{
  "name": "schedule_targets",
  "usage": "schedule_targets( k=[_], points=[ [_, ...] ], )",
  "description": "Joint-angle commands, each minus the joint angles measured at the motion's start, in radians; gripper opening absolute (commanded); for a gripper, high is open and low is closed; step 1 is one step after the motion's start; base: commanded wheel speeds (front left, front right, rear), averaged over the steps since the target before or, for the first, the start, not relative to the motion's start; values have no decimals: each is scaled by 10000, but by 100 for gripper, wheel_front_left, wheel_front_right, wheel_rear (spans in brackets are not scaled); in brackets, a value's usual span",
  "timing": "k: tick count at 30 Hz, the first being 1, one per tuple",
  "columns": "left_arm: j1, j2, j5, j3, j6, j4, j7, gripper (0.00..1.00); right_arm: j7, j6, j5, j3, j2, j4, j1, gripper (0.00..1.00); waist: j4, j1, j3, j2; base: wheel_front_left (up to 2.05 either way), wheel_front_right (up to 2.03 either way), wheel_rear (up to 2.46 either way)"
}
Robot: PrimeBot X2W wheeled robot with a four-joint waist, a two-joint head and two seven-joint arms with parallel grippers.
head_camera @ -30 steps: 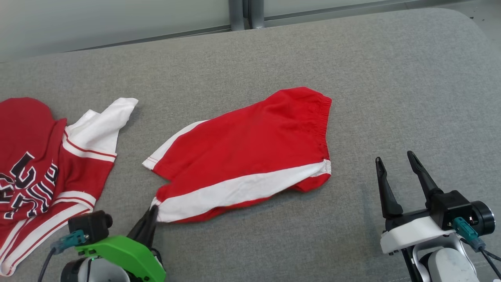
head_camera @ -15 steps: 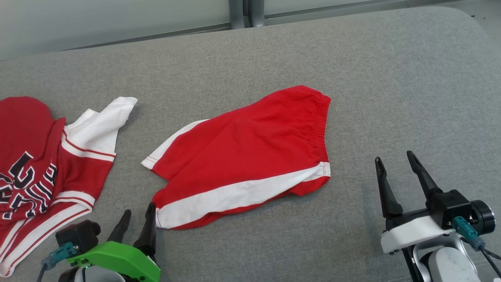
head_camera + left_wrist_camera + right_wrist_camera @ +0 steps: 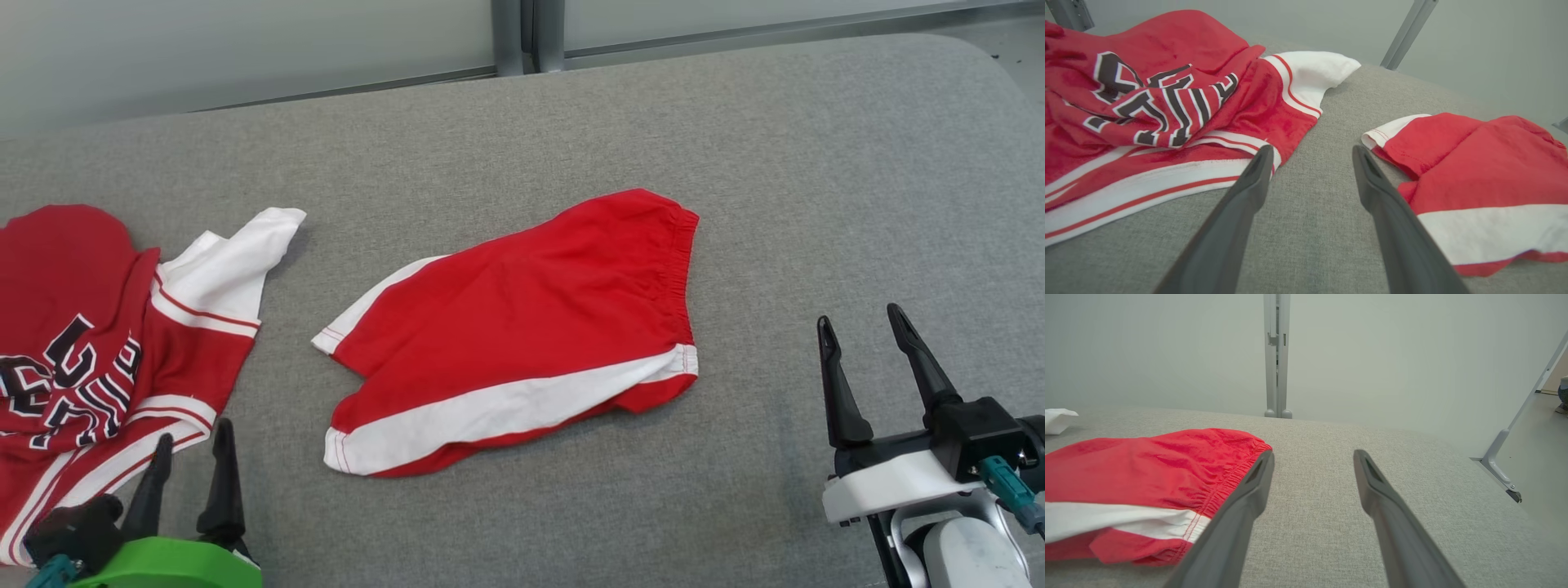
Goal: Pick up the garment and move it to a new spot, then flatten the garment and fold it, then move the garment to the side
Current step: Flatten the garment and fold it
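Observation:
The garment, red shorts [image 3: 522, 327] with a white side stripe and an elastic waistband, lies folded flat in the middle of the grey padded surface [image 3: 571, 122]. My left gripper [image 3: 194, 430] is open at the lower left, well left of the shorts' bottom corner, with nothing between its fingers. In the left wrist view the left gripper [image 3: 1310, 149] points at bare cloth between the shorts [image 3: 1474, 163] and a jersey. My right gripper [image 3: 859, 315] is open and empty, right of the waistband. In the right wrist view the right gripper [image 3: 1312, 453] is beside the shorts [image 3: 1147, 469].
A red and white jersey [image 3: 82, 343] with dark lettering lies crumpled at the left edge, close to my left fingers, and also fills the left of the left wrist view as the jersey [image 3: 1147, 102]. Grey wall panels and a metal post [image 3: 526, 33] stand behind the surface.
My left gripper has opened, let go of the shorts' lower left corner, and drawn back down and to the left. The shorts now lie free. The right gripper stays open.

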Motion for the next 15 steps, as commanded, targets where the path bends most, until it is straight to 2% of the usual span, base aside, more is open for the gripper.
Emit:
schedule_targets(
  k=[1,8,10,15],
  points=[
    [12,-116,234,238,-71,-31,-55,100,-41,-3,-34,-37,-48,-44,163,100,103,1,-50,23,0,0,0],
    [467,-1019,2445,1903,-1010,-305,-45,100,-40,-3,-179,-132,22,-56,388,100,362,1,-334,23,0,0,0],
    [581,-1257,2861,2244,-1403,-255,-46,100,-40,-3,-185,-166,32,11,450,100,459,1,-428,23,0,0,0],
    [800,-1627,3735,2809,-2048,9,-49,100,-40,-3,-181,-326,71,162,575,100,687,1,-605,23,0,0,0]
  ],
)
